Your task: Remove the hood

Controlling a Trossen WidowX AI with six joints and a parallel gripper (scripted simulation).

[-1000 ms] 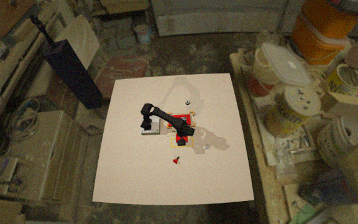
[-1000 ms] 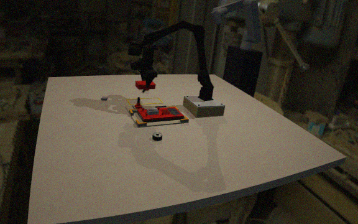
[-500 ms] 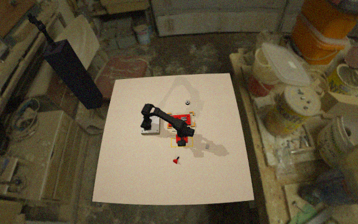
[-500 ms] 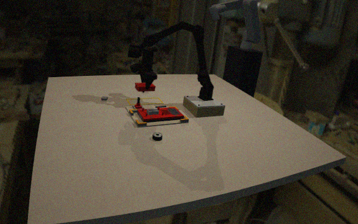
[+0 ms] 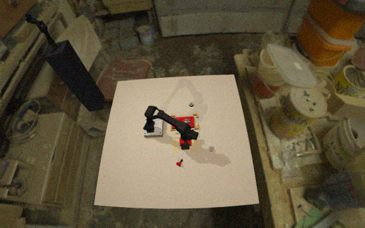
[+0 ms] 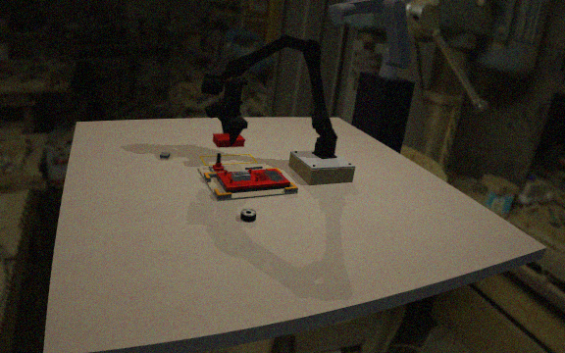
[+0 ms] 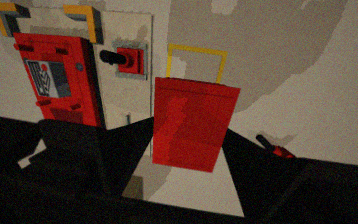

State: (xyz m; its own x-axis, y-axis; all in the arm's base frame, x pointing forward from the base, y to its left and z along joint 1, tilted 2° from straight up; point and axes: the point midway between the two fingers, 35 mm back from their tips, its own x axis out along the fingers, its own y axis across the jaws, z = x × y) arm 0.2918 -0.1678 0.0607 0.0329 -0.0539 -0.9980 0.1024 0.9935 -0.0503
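Leftmost, black arm on white-topped box base [image 5: 153, 134] [image 6: 322, 168]. Nearer, small red-and-black piece [image 5: 179, 163] [image 7: 282, 151] on desk [image 5: 170, 187] [image 6: 165, 275] [image 7: 300, 100]. Mid-scene, low red toy car [image 5: 189, 118] [image 6: 253, 181] [image 7: 72, 65]; black gripper [image 5: 185, 145] [image 6: 233, 139] [image 7: 188, 125] grasping flat red hood [image 5: 185, 141] [image 6: 221, 140] [image 7: 195, 125], raised over thin yellow outline [image 5: 174, 145] [image 6: 229, 155] [image 7: 197, 48]. Far, black wheel [image 5: 191, 104] [image 6: 248, 215].

From my station, the hood [image 6: 229, 140] [image 7: 195, 125] looks like smooth red plastic with a soft sheen, and the car body [image 5: 183, 120] [image 6: 254, 179] [image 7: 60, 80] seems the same plastic. I see a matt, fine-grained tabletop [image 5: 170, 187] [image 6: 165, 294] [image 7: 330, 100], while the black arm [image 5: 173, 121] [image 6: 317, 83] reads as dull, dark and matt.
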